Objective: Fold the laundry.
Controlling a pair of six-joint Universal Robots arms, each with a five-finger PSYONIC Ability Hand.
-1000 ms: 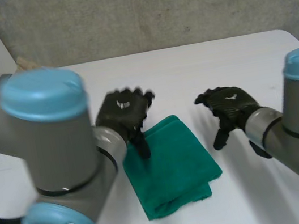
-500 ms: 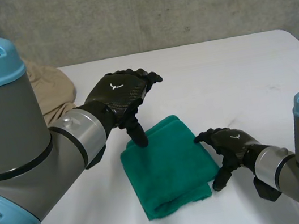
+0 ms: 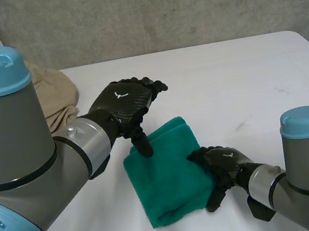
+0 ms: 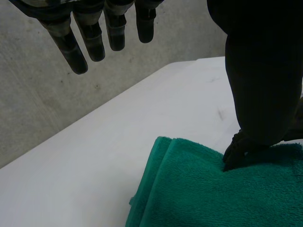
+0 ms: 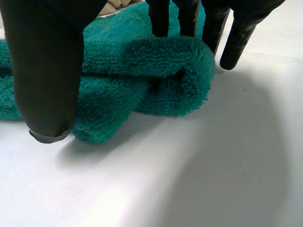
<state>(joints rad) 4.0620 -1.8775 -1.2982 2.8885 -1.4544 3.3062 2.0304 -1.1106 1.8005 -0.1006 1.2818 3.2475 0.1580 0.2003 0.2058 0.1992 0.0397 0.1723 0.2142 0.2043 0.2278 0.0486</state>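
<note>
A green towel [image 3: 167,175], folded into a thick rectangle, lies on the white table [image 3: 243,77] in the head view. My left hand [image 3: 124,104] hovers over its far left corner, open, fingers straight and thumb pointing down onto the cloth. In the left wrist view that hand [image 4: 92,40] has its thumb tip hanging above the towel [image 4: 199,189]. My right hand [image 3: 221,163] is open at the towel's right edge, near the front corner. In the right wrist view its straight fingers [image 5: 236,38] rest against the towel's rolled fold [image 5: 156,66], and its thumb hangs in front of the layered edge.
A beige cloth [image 3: 57,99] lies bunched at the table's far left, behind my left arm. A grey concrete wall [image 3: 183,4] runs behind the table. Bare table stretches to the right of the towel and beyond it.
My right hand has come in from the right and nearer the front, reaching the towel's right edge. My left hand has stayed over the far left corner.
</note>
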